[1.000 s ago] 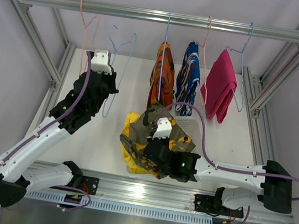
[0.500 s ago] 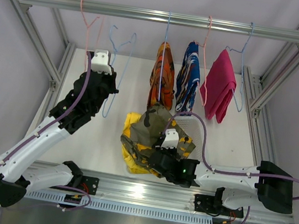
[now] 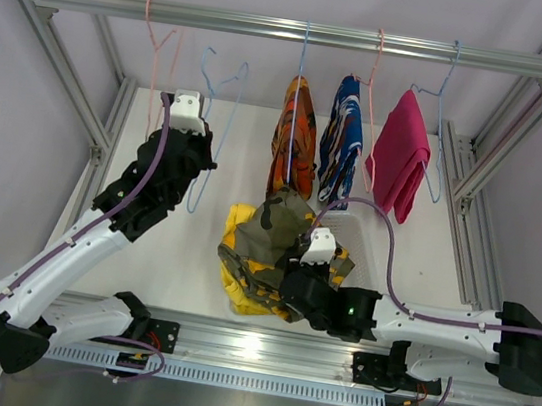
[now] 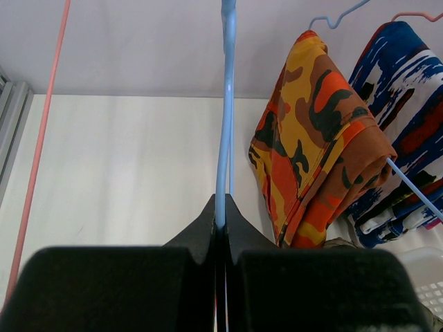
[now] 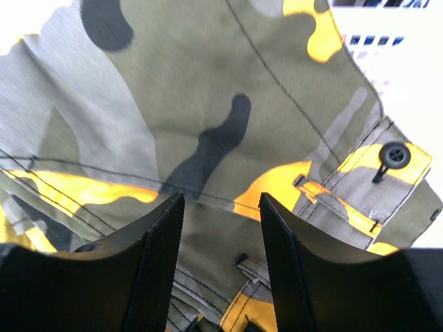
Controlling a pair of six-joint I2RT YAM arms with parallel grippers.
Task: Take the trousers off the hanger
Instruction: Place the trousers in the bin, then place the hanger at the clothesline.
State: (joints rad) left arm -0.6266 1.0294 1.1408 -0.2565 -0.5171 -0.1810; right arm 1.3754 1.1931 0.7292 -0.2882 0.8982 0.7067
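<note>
My left gripper [image 3: 204, 161] [image 4: 221, 216] is shut on the lower wire of an empty blue hanger [image 3: 220, 80] [image 4: 225, 104] that hangs from the rail [image 3: 295, 31]. Orange-black trousers [image 3: 296, 136] [image 4: 315, 138], blue-white-red trousers [image 3: 343, 137] [image 4: 401, 131] and magenta trousers [image 3: 397, 165] hang on hangers further right. The camouflage trousers [image 3: 273, 226] [image 5: 228, 117] lie crumpled on the yellow trousers [image 3: 239, 227] in the white basket. My right gripper [image 3: 280, 280] [image 5: 221, 204] hovers open just over the camouflage cloth, with nothing between its fingers.
An empty pink hanger [image 3: 157, 46] [image 4: 45, 138] hangs at the rail's left end. A white basket [image 3: 351, 220] [image 4: 423, 277] holds the pile, under the hanging clothes. Aluminium frame posts [image 3: 68, 64] flank both sides of the white table [image 3: 154, 247].
My right gripper has opened and let go of the camouflage trousers, and its arm has drawn back to the right. The left arm still holds the blue hanger in place.
</note>
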